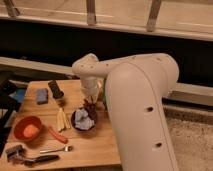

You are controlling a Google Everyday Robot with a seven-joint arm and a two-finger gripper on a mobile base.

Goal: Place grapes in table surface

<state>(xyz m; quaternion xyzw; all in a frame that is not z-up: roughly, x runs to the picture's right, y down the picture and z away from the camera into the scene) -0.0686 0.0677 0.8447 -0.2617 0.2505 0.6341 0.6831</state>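
Gripper point(91, 102) hangs mid-table just over the dark bowl point(83, 120), grapes point(91, 105) at its tip. Bare wood along the table point(95, 150) front-right edge; left side's crowded by the orange bowl point(27, 128).

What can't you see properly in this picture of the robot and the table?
- Camera view: the gripper hangs just above the dark bowl; the gripper and grapes hide the bowl's back edge.
- Grapes: only a dark blur at the gripper, too small to make out.
- Table: its right side is hidden behind the robot's body.
- Tools at the front left corner: blurred, kind unclear.
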